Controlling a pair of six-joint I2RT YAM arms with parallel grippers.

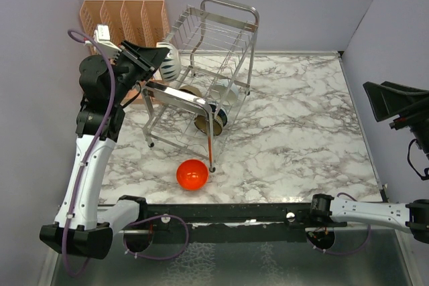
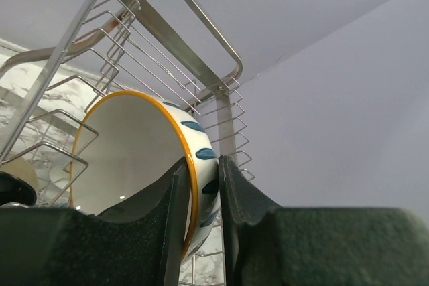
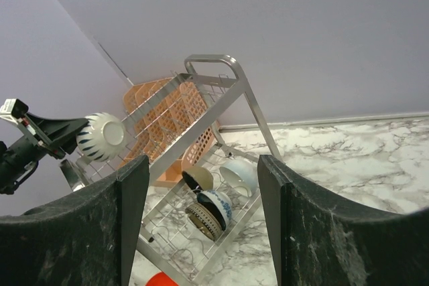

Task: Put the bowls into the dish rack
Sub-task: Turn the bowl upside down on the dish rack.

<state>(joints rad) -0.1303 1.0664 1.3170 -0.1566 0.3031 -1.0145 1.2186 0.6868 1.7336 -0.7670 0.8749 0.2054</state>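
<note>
patterned bowl (image 2: 134, 159) on edge at upper tier of rack (image 1: 221, 38), left end | left gripper (image 2: 201, 185) fingers narrow astride its rim, pinching or slack cannot tell | other bowls (image 1: 214, 115) in lower tier | red bowl (image 1: 192, 174) on table (image 1: 301, 132) just beside rack's front leg | right gripper (image 3: 201, 219) spread wide, nothing between

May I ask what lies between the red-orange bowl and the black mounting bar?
Only bare marble table, in the top view: nothing between red-orange bowl and black mounting bar.
</note>
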